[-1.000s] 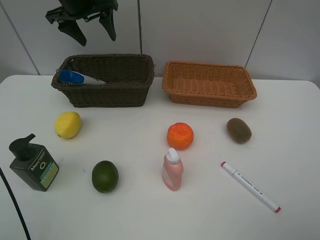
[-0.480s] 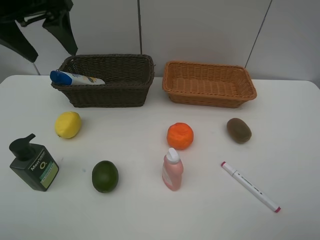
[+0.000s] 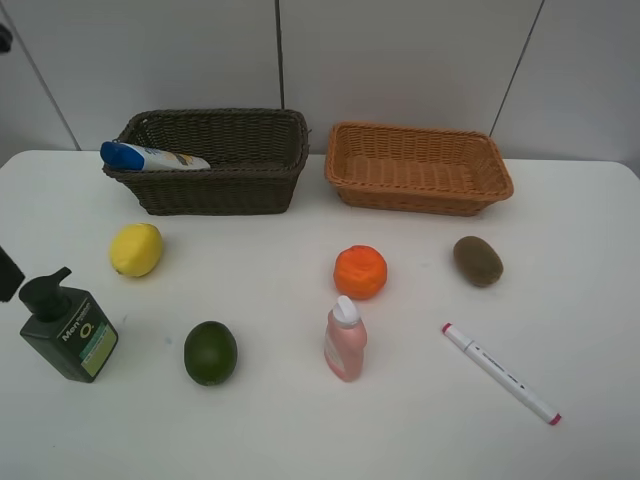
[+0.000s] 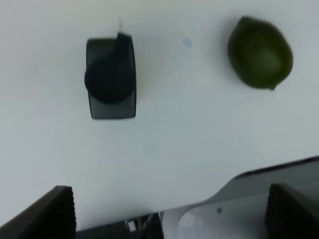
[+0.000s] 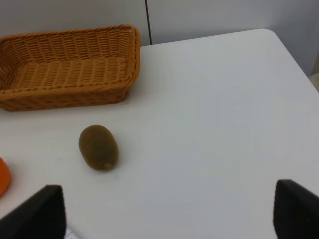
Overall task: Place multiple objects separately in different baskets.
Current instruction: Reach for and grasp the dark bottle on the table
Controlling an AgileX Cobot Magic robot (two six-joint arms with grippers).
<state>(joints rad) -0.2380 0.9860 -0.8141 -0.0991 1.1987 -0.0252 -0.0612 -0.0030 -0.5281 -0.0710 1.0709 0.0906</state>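
Exterior high: black-green pump bottle (image 3: 67,335) label reads "Men".
My left hand (image 4: 172,211) and right hand (image 5: 169,211) gape apart; dark green lime (image 3: 210,352) at the bottle's three o'clock.

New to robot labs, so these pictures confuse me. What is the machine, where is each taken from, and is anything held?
It is a two-armed robot. One camera looks down from high up; two sit on the wrists, where the dark left fingers and right fingers stand open, holding nothing. On the white table are a lemon, lime, orange, kiwi, pink bottle, pump bottle and marker. A blue-capped bottle rests in the dark basket; the tan basket is empty.
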